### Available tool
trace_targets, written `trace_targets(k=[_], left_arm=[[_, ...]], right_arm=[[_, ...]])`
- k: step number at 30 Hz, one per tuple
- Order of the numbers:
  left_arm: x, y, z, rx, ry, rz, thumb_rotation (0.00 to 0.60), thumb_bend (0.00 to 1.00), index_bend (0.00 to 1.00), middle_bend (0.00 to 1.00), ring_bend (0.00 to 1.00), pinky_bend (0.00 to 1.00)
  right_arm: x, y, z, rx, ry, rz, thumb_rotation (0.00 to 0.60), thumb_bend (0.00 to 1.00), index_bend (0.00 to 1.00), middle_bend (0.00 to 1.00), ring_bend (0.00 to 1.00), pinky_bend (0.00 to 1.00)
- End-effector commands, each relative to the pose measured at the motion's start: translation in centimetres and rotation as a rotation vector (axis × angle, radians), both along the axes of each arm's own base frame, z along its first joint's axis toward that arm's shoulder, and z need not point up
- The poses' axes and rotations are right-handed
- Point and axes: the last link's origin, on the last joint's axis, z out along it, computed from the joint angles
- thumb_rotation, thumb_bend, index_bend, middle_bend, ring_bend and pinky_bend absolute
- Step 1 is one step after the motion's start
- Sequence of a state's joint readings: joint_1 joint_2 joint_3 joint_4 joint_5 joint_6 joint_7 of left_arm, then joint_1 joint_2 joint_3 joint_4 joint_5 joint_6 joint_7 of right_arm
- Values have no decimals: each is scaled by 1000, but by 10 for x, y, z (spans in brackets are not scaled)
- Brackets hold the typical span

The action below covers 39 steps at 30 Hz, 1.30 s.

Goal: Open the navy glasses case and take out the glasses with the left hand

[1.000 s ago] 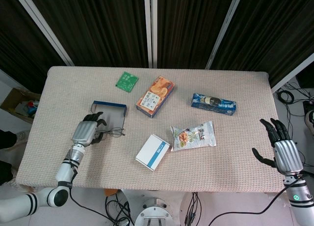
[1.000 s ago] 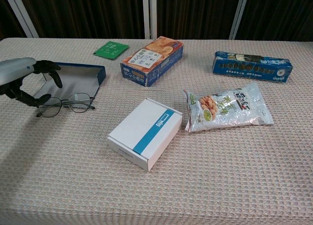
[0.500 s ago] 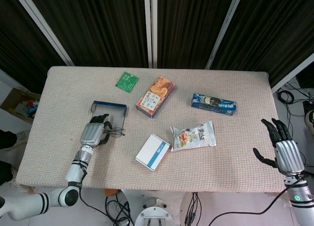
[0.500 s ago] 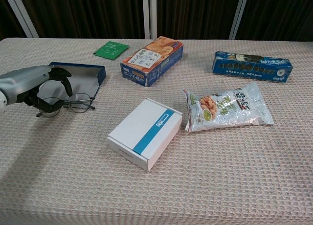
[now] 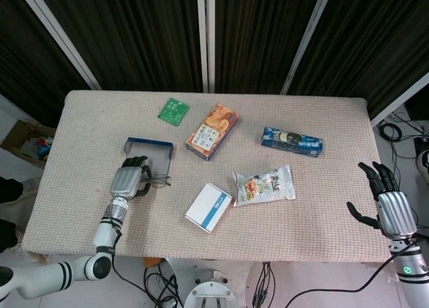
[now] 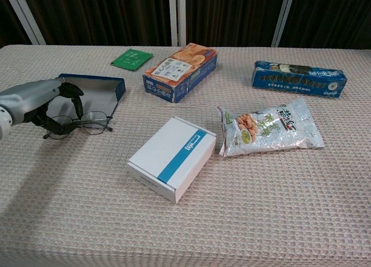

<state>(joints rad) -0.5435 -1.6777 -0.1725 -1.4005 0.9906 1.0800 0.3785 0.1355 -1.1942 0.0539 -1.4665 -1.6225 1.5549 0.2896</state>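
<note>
Woven beige counter [image 5: 322, 207] carries everything; I note items from largest down. Navy glasses case [image 6: 93, 91] lies open at my left, grey lining showing, so I judge the opening step done. Orange snack box [image 6: 181, 70] stands behind centre, white box with a blue stripe [image 6: 172, 157] in front of it, silver snack bag [image 6: 269, 128] to its right, blue biscuit pack [image 6: 299, 78] far right, small green packet [image 6: 132, 58] at the back.

Glasses [image 6: 81, 125] are out of the case, lying flat on the counter just in front of its near edge, lenses toward centre.

Left robot hand [image 6: 43, 101] sits over the left end of the glasses, dark fingers [image 6: 68, 90] curled down around the frame near the temple. From the chest view I cannot tell whether the fingers actually clamp the frame or only cage it; the frame looks to be resting on the cloth. Right robot hand [image 5: 387, 199] hangs off the counter's right edge, fingers spread, holding nothing.

Step in hand, as I read it: securing the glasses after getting them clear of the case. Next move calls for a firm pinch on the thin wire frame, not the lenses, then a straight lift away from the case wall. Risk: frame slipping or a temple arm snagging the case edge.
</note>
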Motion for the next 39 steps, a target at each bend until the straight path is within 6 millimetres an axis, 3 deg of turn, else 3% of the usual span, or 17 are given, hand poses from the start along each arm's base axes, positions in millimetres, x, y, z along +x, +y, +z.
trace_targets(k=[1,13,24,33,39], left_arm=[[0,1,0,0,0,4,600,373,502,155,95,116],[0,1,-4,-17,-29,19,600,385,544,173,95,117],[-1,-1,1,-2,-54,9,600,530,614,206,95,119],[8,-22,17,-4,-77,-85,600,541,639,219,95,120],[22,-38,17,-77,-66,-146,600,541,641,218,95,120]], right_arm=[[0,0,0,1,0,-1,600,226,23,147,0,53],[0,1,0,0,-2,-3,600,225,23,149,0,53],[-1,1,1,-1,-6,-5,600,223,23,149,0,53],[0,0,1,1,-7,5,600,220,23,150,0,53],[-1,1,0,6,-10,3,600,219,23,150,0,53]])
